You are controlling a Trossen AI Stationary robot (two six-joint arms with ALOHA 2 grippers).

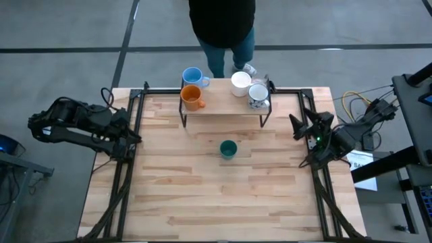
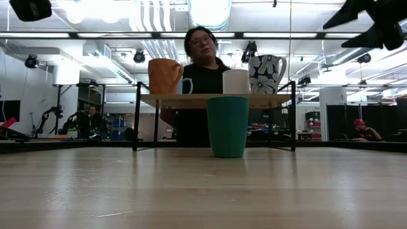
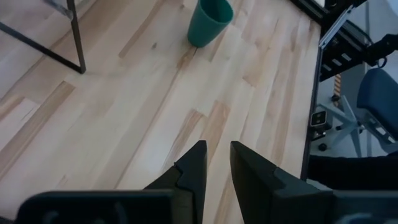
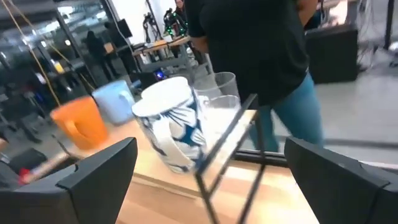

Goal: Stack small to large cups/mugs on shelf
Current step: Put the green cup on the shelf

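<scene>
Pale plank tabletop (image 1: 202,189), an open workshop behind. Landmark: the low wooden shelf (image 1: 226,111) on thin black legs, carrying the orange (image 1: 192,98), light blue (image 1: 193,76), white (image 1: 241,82) and flower-patterned mugs (image 1: 258,96). The smooth, tapered dark green cup (image 1: 228,149) stands before the shelf, probably awaiting placement. My right gripper (image 1: 302,138) hangs right of the shelf, fingers wide apart, empty; my left gripper (image 1: 130,138), left of it, holds nothing, fingers nearly together.

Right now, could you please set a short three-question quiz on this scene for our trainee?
1. True or false: the green cup stands on the shelf.
2. Which mug is nearest the right claw? A orange mug, B flowered mug, C blue mug.
3. Fill in: the right claw's jaws stand ____.

Key: 1 false, it stands on the table; 2 B; 3 open.
</scene>
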